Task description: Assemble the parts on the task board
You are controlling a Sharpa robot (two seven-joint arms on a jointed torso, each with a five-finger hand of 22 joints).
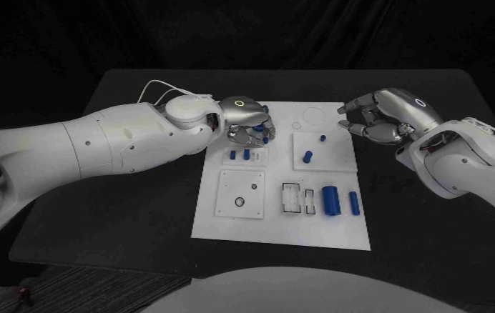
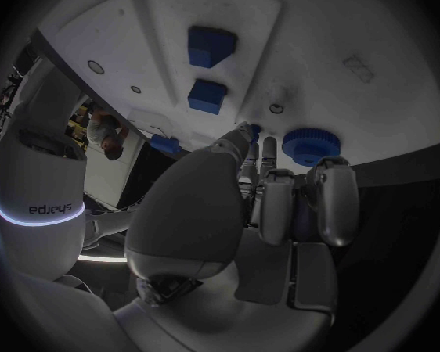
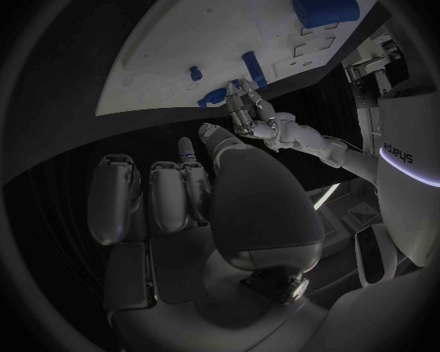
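Blue part (image 1: 260,131) half hidden under left robot hand (image 1: 249,125)

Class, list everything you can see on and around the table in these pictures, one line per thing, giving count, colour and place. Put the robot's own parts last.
Table: one, black, under everything.
Task board: one, white, middle of the table.
Large cylinder: one, blue, lying on the board's near right part.
Slim cylinder: one, blue, just right of the large one.
Small pegs: two, blue, on the board beside the left hand.
Parts on the square plate: two, blue, right of centre.
Left hand: silver, over the board's far left, fingers at a blue part.
Right hand: silver, beyond the board's right edge, holding nothing.
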